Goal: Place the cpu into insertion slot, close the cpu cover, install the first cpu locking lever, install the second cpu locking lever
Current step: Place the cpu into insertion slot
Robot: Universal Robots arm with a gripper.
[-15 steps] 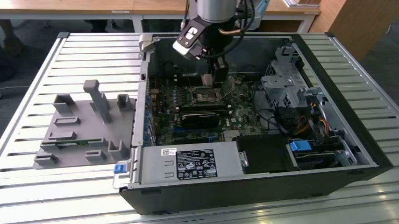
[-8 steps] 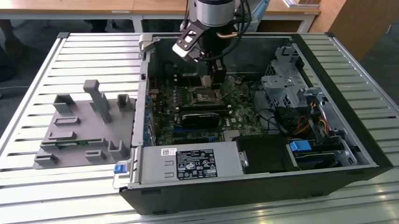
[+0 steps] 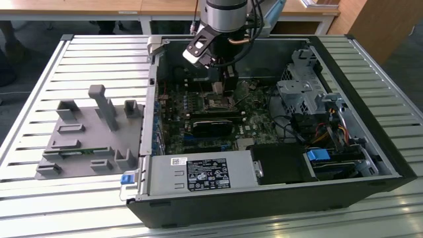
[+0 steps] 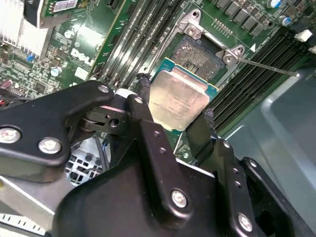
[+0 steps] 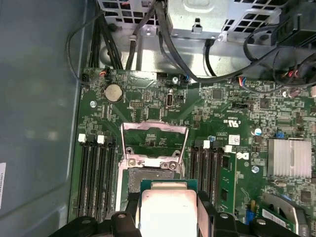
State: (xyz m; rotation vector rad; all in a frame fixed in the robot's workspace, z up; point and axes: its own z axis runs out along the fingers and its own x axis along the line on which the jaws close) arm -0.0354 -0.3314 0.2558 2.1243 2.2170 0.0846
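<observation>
The hand [image 4: 175,102] grips the cpu [image 4: 178,96] by two edges. Just beyond it sits the insertion slot [image 4: 200,55], cpu cover [image 5: 154,127] raised.

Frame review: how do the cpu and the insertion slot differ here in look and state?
The cpu shows a pale silvery metal top; the insertion slot is a dark recess with a silvery rim. The cpu is gripped in the end effector, not seated; the insertion slot sits fixed in the green board, empty. Both are square.

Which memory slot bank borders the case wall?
The bank flanking the grey case wall; the other bank lies across the insertion slot, toward the finned heatsink.
</observation>
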